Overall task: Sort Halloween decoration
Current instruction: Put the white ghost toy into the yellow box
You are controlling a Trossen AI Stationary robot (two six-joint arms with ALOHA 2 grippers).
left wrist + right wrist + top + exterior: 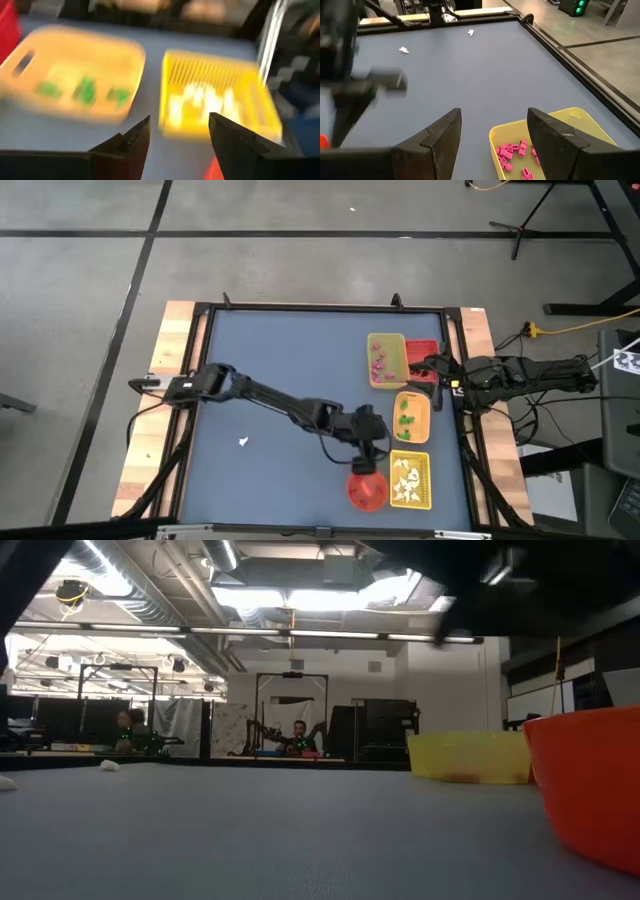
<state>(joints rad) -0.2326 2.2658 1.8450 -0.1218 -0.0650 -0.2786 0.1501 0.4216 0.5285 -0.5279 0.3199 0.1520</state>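
Observation:
The Halloween decoration lies sorted by colour. White pieces fill a yellow slatted tray (411,480) (215,95), green ones an orange tray (411,417) (75,80), and pink ones a yellow tray (386,360) (520,150). A loose white piece (243,442) lies on the blue mat, and one more white piece shows in the right wrist view. My left gripper (368,460) (180,122) hovers open above the red-orange bowl (367,490), holding nothing. My right gripper (425,367) (492,112) waits open by the pink tray.
A red tray (424,358) stands beside the pink tray at the right edge. The bowl (590,790) and a yellow tray (470,755) fill the low view's right. The mat's left and middle hold only the loose white pieces. A black frame rims the table.

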